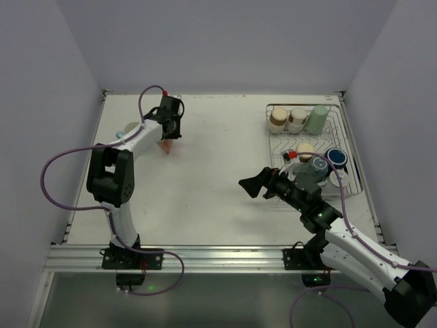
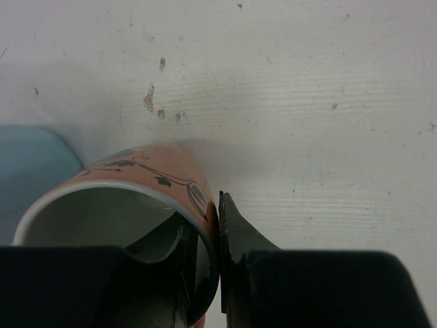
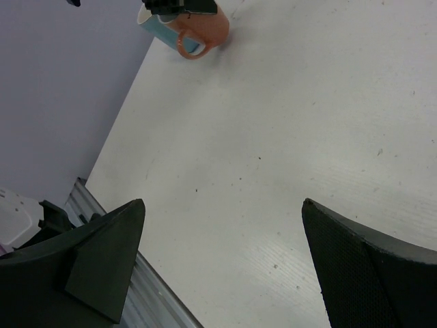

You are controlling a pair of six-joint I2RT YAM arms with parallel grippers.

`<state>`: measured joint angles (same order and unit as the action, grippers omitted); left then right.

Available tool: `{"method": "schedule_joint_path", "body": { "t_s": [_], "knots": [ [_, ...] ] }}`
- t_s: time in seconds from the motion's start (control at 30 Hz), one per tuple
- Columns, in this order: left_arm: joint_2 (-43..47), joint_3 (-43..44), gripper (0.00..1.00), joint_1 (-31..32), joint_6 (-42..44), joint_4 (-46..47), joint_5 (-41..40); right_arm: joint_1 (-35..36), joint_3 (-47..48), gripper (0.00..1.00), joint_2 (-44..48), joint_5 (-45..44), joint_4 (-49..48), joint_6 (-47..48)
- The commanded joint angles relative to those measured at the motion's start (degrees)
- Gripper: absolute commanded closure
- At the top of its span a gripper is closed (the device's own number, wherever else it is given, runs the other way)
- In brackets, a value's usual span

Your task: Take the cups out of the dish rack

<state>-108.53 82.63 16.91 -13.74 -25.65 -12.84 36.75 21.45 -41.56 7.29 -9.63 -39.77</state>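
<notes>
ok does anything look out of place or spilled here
Nothing spilled or broken. The salmon mug is well away from the dish rack, far left on the table, pinched by its rim in the left hand. A few small scuffs mark the table beside it. The right hand is open and empty.

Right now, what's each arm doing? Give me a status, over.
Left gripper shut on pink mug by its rim, far left of table. Right gripper open, empty, beside dish rack. Several cups left in rack. Blue cup close beside pink mug.
</notes>
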Motion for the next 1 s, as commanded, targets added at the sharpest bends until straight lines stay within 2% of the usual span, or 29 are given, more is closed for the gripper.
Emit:
{"method": "schedule_joint_path", "body": {
  "t_s": [0.0,0.1,0.13,0.17,0.23,0.27,0.33,0.37,0.57,0.63,0.7,0.73,0.77,0.8,0.9,0.97],
  "knots": [
    [-1.67,2.8,1.0,-1.52,2.84,4.12,-2.01,0.07,0.17,0.01,0.43,-1.58,0.57,1.54],
    [-3.78,3.94,0.99,-1.7,3.19,3.24,-1.93,0.16,0.34,0.01,0.6,-2.1,0.93,1.45],
    [-3.97,4.12,0.96,-1.7,3.02,3.06,-1.84,0.16,0.43,0.01,0.95,-2.19,1.1,1.27],
    [-3.97,3.94,0.84,-1.7,3.01,3.24,-1.58,0.07,0.69,0.01,1.13,-2.28,1.1,1.19],
    [-3.71,4.03,0.7,-1.7,2.84,3.24,-1.13,0.16,1.48,0.01,0.78,-2.45,2.33,1.18],
    [-3.62,4.2,0.58,-1.7,2.84,3.06,-1.13,0.07,2.53,0.01,0.43,-2.54,2.94,1.27],
    [-3.01,4.9,0.48,-1.7,2.84,2.54,-1.66,0.16,3.77,0.01,-0.18,-2.89,5.05,1.53],
    [-2.39,5.17,0.39,-1.7,2.75,1.92,-1.84,0.16,4.82,0.01,-0.27,-3.07,5.84,1.71],
    [3.66,7.98,0.15,-0.83,0.56,0.07,3.17,0.07,11.92,0.01,0.16,-7.02,14.45,4.08],
    [7.62,8.51,0.11,0.4,-0.06,-0.01,5.19,0.07,14.83,0.03,-0.1,-9.29,19.02,5.48],
    [12.71,8.08,0.08,2.07,-1.02,0.07,7.91,-0.54,18.61,0.09,-0.45,-15.0,24.1,6.71],
    [14.64,6.51,0.07,2.77,-1.46,0.42,9.49,-2.11,20.1,0.14,-0.45,-17.02,25.43,7.07],
    [19.27,5.19,0.07,3.48,-2.08,0.95,13.33,-3.25,20.64,0.24,-0.36,-21.31,27.01,7.16],
    [22.02,3.52,0.07,4.35,-2.69,1.65,16.07,-4.75,20.91,0.28,-0.1,-23.18,29.73,7.16],
    [34.32,-7.98,0.06,11.62,-6.64,9.02,24.16,-12.56,20.83,0.41,1.04,-27.22,33.96,6.46],
    [41.95,-17.56,0.05,14.37,-8.14,14.47,29.94,-17.14,20.3,0.42,1.92,-29.08,35.28,6.28]
  ]
}}
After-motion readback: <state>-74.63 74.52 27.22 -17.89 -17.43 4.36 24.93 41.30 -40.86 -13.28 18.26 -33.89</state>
